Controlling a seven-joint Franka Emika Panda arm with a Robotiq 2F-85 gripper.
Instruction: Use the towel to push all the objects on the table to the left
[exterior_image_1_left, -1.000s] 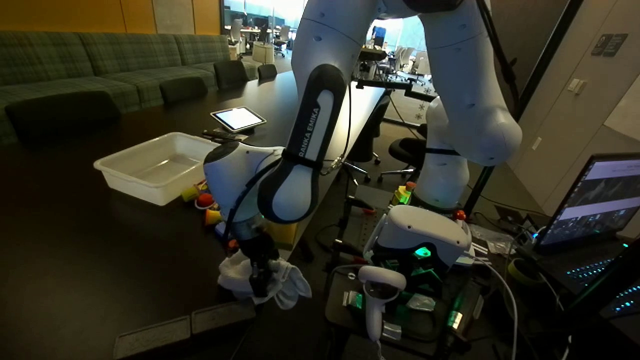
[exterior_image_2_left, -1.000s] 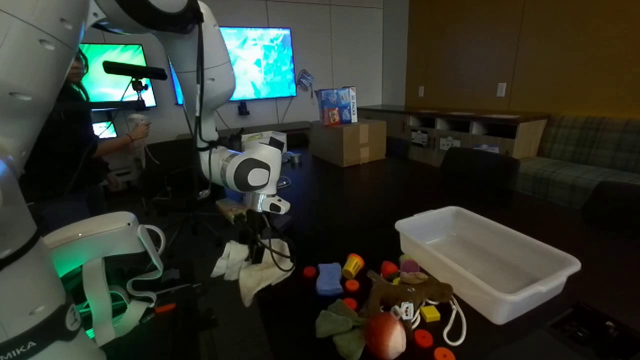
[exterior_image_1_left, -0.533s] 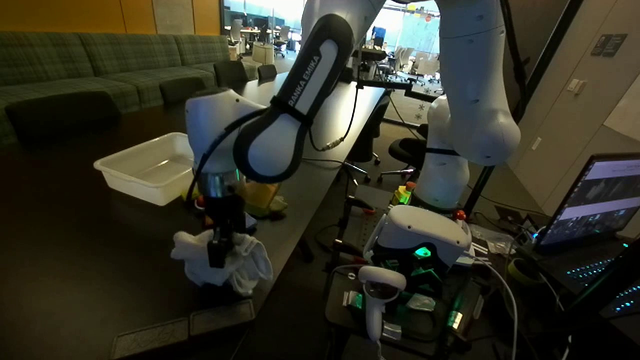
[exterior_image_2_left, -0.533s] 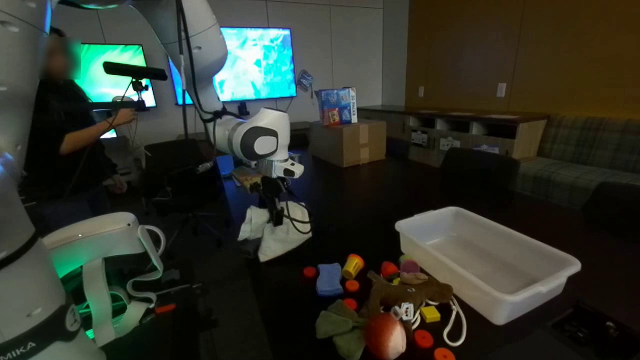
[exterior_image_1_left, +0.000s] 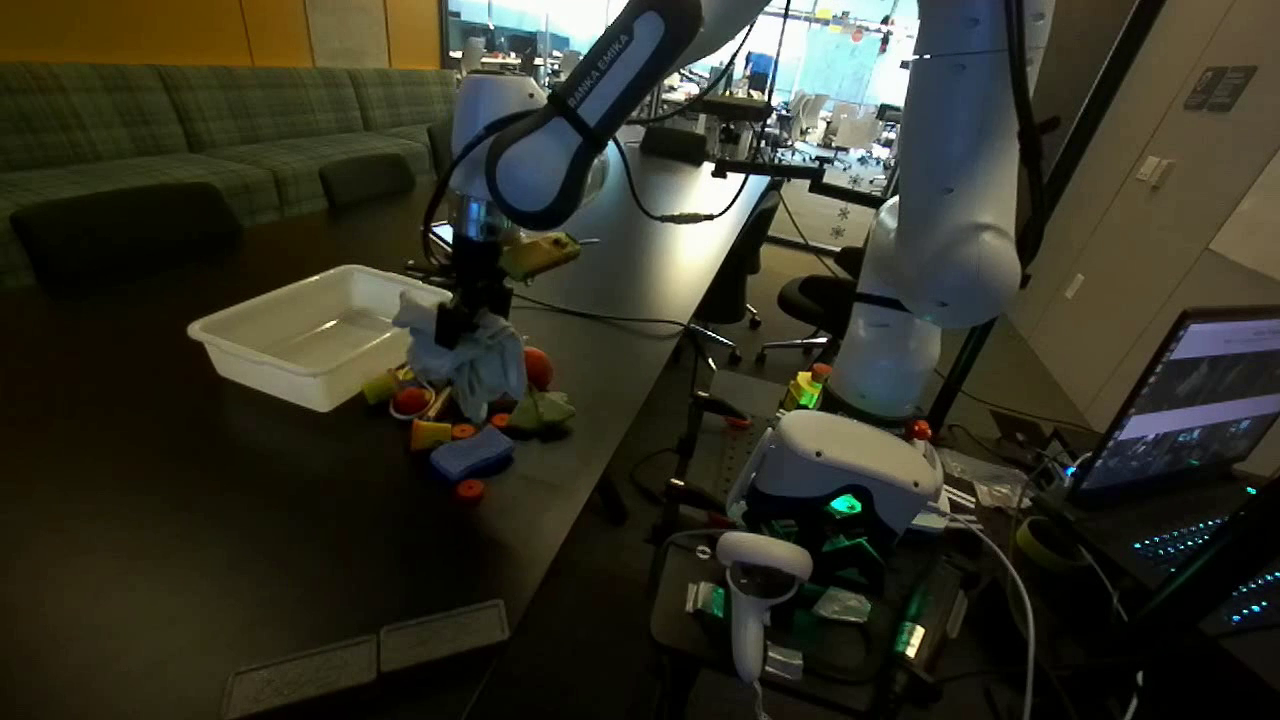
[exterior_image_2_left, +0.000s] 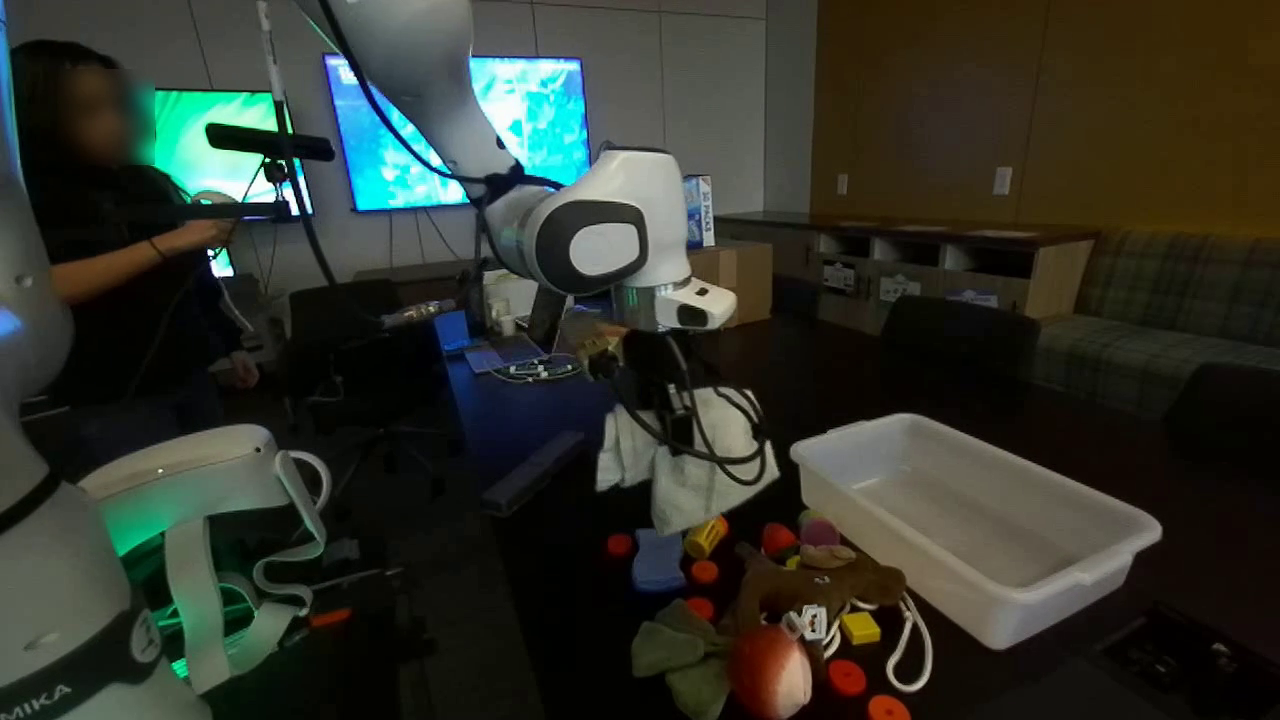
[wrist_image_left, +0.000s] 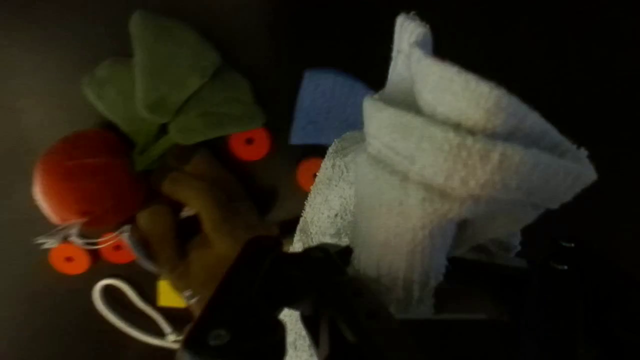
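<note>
The cream-white towel (exterior_image_2_left: 710, 470) hangs in loose folds from my gripper (exterior_image_2_left: 680, 432), whose fingers are shut on it. In both exterior views the towel (exterior_image_1_left: 475, 370) is over or beside the cluster of objects; whether it touches any I cannot tell. On the black table (exterior_image_1_left: 200, 530) lie a blue sponge (exterior_image_2_left: 658, 560), a yellow-orange cup (exterior_image_2_left: 706, 538), a brown plush toy (exterior_image_2_left: 815, 590), a red ball (exterior_image_2_left: 770, 670) with green leaves (exterior_image_2_left: 680, 645), a yellow block (exterior_image_2_left: 860, 628) and several red-orange discs (exterior_image_2_left: 704, 572). From the wrist, the towel (wrist_image_left: 440, 165) covers part of the sponge (wrist_image_left: 327, 107).
A rigid white tray (exterior_image_2_left: 980, 530) stands right beside the objects. Two flat dark bars (exterior_image_1_left: 445, 635) lie at the table's end. A cable (exterior_image_1_left: 600, 315) crosses the tabletop behind the gripper. A person (exterior_image_2_left: 110, 220) stands off the table, beyond the arm.
The gripper has carried the towel from the table's edge, away from the bar end, to the objects beside the tray. The towel stays gripped. The toy pieces look unmoved.
</note>
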